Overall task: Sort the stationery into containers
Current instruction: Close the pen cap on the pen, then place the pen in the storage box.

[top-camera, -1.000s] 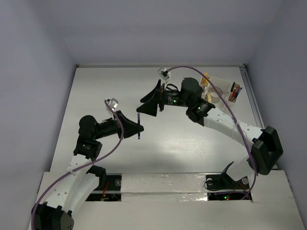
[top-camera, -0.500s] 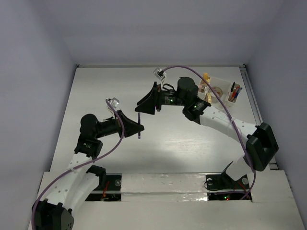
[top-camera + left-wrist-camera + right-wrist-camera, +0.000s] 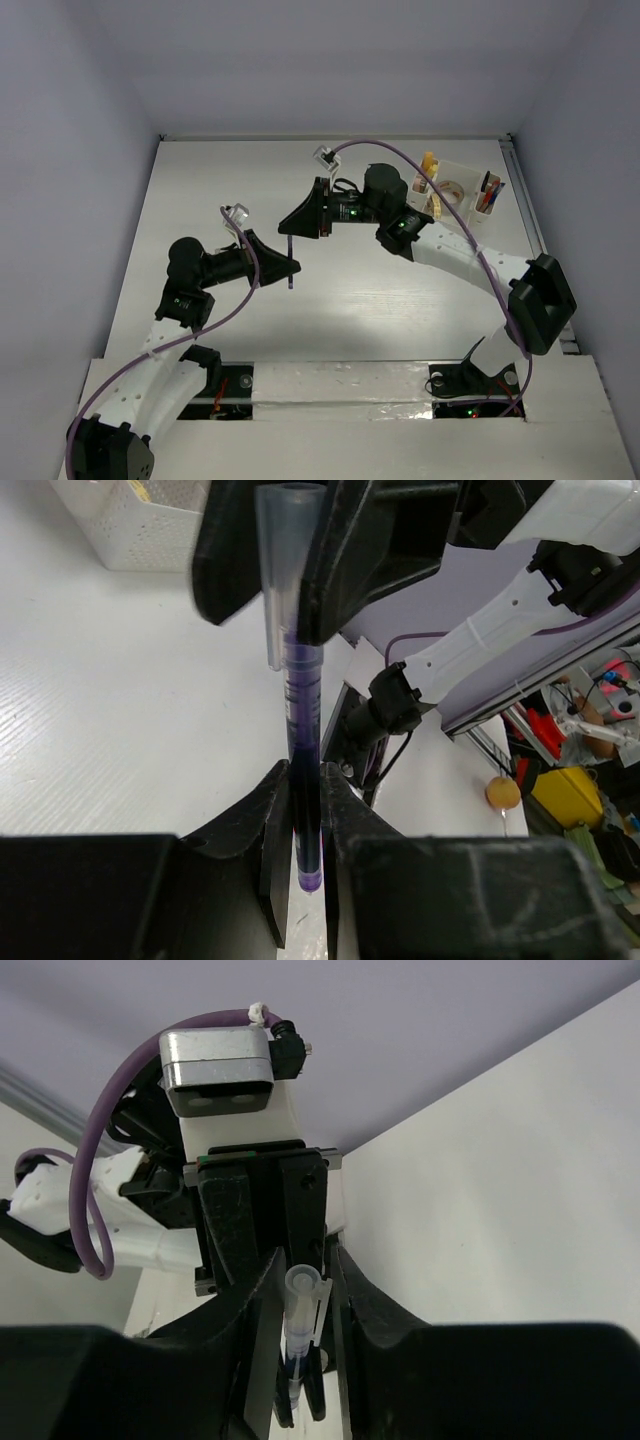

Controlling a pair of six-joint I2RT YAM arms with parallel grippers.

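Left gripper [image 3: 291, 266]: I see it clenched on the pen's [image 3: 303, 710] uncapped end, well left of the organizer [image 3: 140, 540].
Pen: spans both grippers, with the capped end nearer the organizer.
Right gripper [image 3: 288, 227]: its fingers flank the clear cap; I cannot tell if they pinch.
Organizer: farthest back, apart from both grippers.

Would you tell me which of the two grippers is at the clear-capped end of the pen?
The right gripper: it straddles the pen at its clear cap with the clip, whereas the left gripper clamps the dark opposite end.
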